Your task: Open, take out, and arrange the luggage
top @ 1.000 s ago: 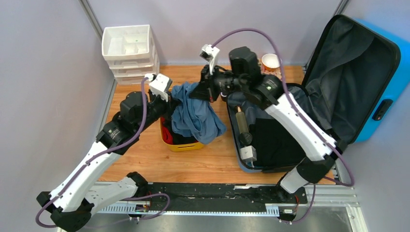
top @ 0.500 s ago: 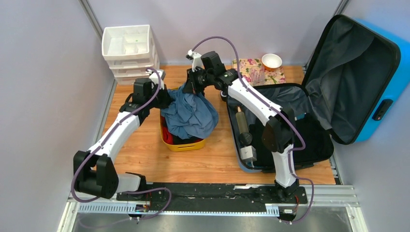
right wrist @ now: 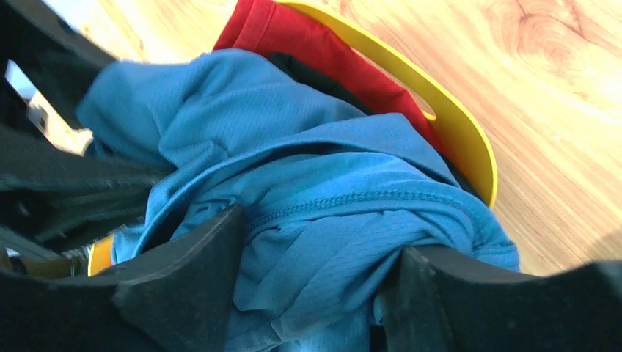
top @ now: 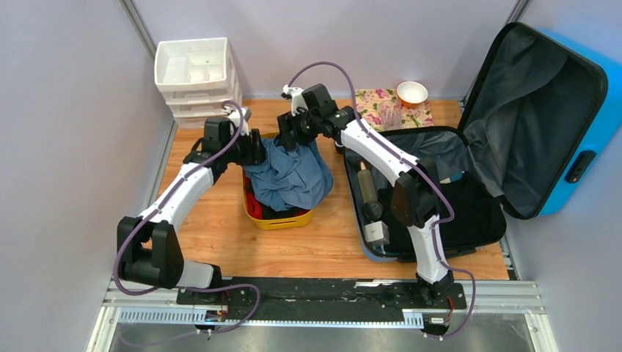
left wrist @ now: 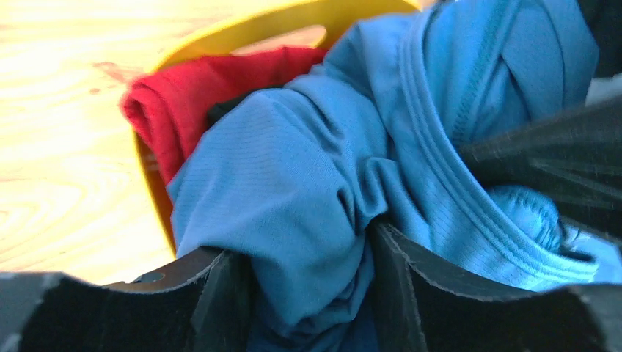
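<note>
Risks dragging blue shirt (top: 290, 176) off yellow tub (top: 282, 222) on retreat, with left gripper (left wrist: 304, 286) and right gripper (right wrist: 315, 293) parted around bunched fabric.

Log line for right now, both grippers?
left gripper: open, blue garment between fingers | right gripper: same | garment heaped on yellow tub | luggage: open

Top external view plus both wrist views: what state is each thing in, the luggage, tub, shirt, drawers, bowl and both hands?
luggage: open, lid propped up, items inside.
yellow tub: upright, full of clothes.
blue shirt: heaped on the tub, spilling over its rim.
left hand: open, shirt between the fingers.
right hand: open, shirt between the fingers.
white drawer unit: drawers look pushed in.
bowl: upright.
</note>
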`<act>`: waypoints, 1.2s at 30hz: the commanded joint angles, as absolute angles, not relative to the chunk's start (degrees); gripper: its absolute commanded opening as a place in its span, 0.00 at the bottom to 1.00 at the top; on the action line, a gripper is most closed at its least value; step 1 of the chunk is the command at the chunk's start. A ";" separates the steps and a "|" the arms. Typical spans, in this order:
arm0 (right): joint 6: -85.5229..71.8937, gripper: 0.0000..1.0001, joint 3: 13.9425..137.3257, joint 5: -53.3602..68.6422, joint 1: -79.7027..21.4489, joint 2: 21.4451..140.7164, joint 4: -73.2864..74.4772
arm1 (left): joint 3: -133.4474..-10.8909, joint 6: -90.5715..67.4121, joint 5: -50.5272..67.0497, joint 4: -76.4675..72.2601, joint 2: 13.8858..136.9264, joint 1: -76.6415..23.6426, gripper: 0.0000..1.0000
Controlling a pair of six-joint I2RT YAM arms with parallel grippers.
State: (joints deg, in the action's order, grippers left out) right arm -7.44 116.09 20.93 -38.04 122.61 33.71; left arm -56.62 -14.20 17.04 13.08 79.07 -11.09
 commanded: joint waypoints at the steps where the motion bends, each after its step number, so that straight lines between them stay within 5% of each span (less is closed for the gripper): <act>1: -2.39 0.71 122.86 20.30 -36.74 114.36 41.47 | -65.64 -13.36 23.36 24.40 78.31 -4.77 0.64; 3: -1.32 0.76 123.05 20.83 -35.52 111.90 45.15 | -70.82 -10.65 26.79 28.02 78.84 -3.26 0.70; 4: -0.88 0.78 121.48 22.05 -34.99 109.10 45.78 | -71.97 -9.42 27.94 30.73 78.84 -2.38 0.80; 7: -0.79 0.92 116.22 26.69 -32.09 103.91 47.11 | -73.92 -3.96 32.60 33.57 77.35 -2.20 0.82; 12: -1.84 0.87 110.14 31.64 -28.05 100.29 50.62 | -71.55 -0.44 43.91 32.35 74.27 -2.37 0.82; 17: -3.16 0.86 98.10 32.08 -26.63 97.64 48.78 | -70.22 -0.18 44.13 31.20 75.67 -5.09 0.74; 28: -8.96 0.87 90.71 52.88 -27.94 105.30 45.44 | -64.43 -2.46 44.83 29.18 77.43 -8.00 0.81; 31: -9.05 0.79 89.74 55.97 -30.84 102.58 44.48 | -63.99 -2.11 44.74 29.53 77.08 -8.09 0.81; 34: -9.32 0.52 89.82 56.69 -33.83 100.03 44.03 | -64.33 -1.67 44.38 29.88 76.99 -8.09 0.78; 35: -9.23 0.32 90.35 56.78 -34.62 99.67 44.03 | -64.51 -1.58 44.30 29.97 76.99 -8.09 0.77; 36: -9.23 0.23 90.70 56.69 -35.93 99.49 44.12 | -64.60 -1.58 44.30 29.97 76.91 -8.09 0.77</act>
State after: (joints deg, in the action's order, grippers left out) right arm -8.23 89.23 51.37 -31.90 104.71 46.39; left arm -63.72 -2.48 43.03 30.79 77.36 -7.90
